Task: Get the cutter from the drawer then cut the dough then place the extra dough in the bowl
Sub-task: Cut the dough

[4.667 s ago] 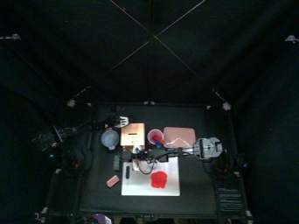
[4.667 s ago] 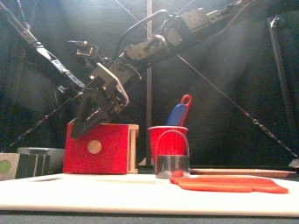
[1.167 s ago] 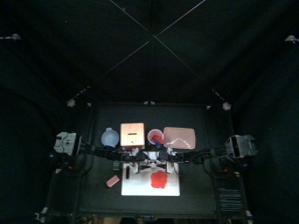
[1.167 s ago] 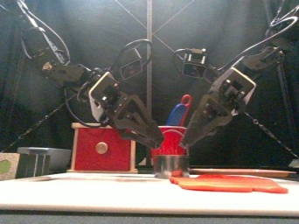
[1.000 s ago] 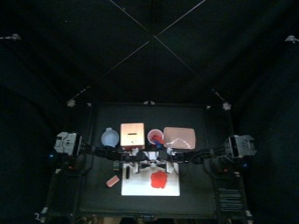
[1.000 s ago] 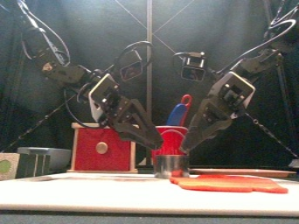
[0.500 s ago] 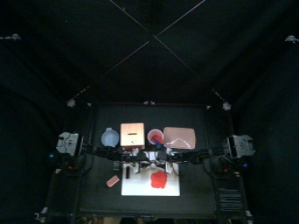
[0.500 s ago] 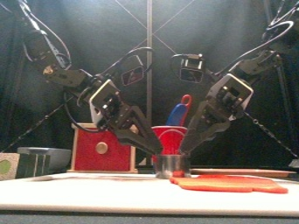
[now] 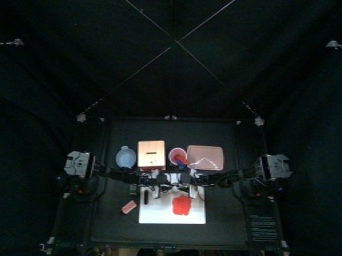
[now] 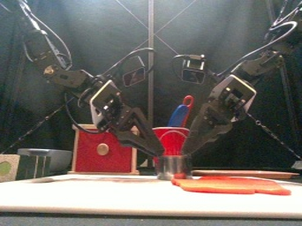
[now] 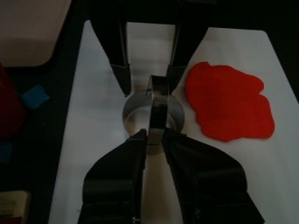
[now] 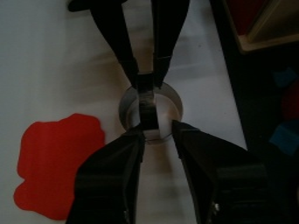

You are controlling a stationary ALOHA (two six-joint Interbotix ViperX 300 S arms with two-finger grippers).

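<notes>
Cutter (image 10: 174,166) is out of the drawer and stands upright on the white cutting board (image 11: 100,131), just beside the red dough (image 11: 233,101) and not on it. So the first step looks done, and I judge that the cutting has not yet begun: the dough lies as one flat, whole piece with an uneven edge, and no ring is pressed into it.

Both arms meet at the cutter from opposite sides. The left gripper (image 11: 158,133) has its jaws almost together, and they seem clamped on the rim or the wire handle of the cutter. The right gripper (image 12: 152,129) is pinched on it in the same way from the other side.

What is left, as I judge it: to bring the cutter over the dough, press it down, and then carry the extra dough to the bowl.

About the containers, at the back of the worktop (image 9: 227,215):
- The blue-grey bowl (image 9: 124,157) shows no dough inside, as far as I can see.
- The wooden box (image 10: 101,150) appears to have its red drawer front closed.
- The red cup (image 10: 171,139) holds a blue utensil with a red loop at the top.
- The pink tray (image 9: 206,155) seems to carry nothing.
</notes>
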